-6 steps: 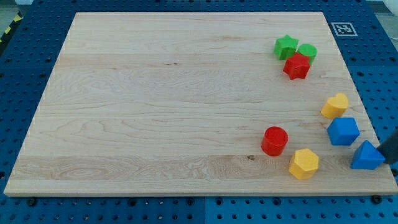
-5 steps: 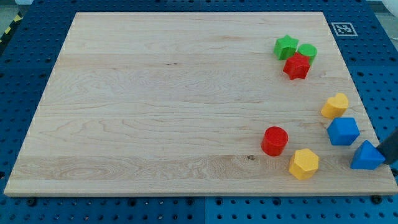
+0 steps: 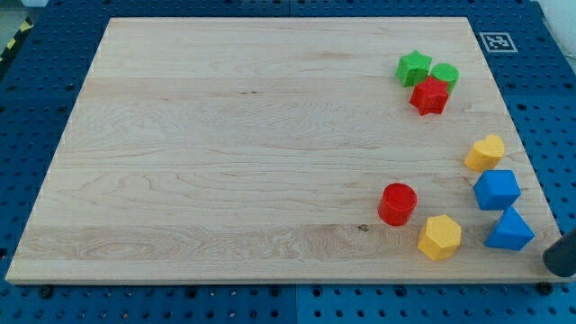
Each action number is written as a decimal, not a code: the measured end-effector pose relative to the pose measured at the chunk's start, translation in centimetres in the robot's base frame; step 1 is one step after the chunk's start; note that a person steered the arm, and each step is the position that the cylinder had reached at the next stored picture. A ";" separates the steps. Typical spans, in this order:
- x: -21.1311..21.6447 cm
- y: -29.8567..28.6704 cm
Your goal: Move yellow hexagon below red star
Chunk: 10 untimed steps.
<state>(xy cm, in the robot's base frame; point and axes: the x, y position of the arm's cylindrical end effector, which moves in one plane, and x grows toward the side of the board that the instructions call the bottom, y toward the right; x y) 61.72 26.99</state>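
Blue triangle [image 3: 510,230] leftward; tip [image 3: 558,261] right of yellow hexagon [image 3: 439,238]

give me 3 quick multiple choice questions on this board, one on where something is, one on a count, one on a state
1. Where is the yellow hexagon?
A. right of the red cylinder, near the view's bottom
B. beside the green star
C. at the view's left

2. How many blue blocks?
A. one
B. two
C. three

3. Is my tip touching the yellow hexagon?
A. yes
B. no, it is apart, past the blue triangle
C. it is on top of it

Answers: A, it lies low, far from the red star; B, blue cube and triangle; B, the triangle lies between them.
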 end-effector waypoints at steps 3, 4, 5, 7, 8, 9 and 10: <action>0.1 -9.4; 0.1 -9.7; 0.1 -11.3; 0.1 -11.8; -1.1 -11.8; -3.4 -11.7; -5.9 -11.7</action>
<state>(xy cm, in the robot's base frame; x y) 55.79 15.25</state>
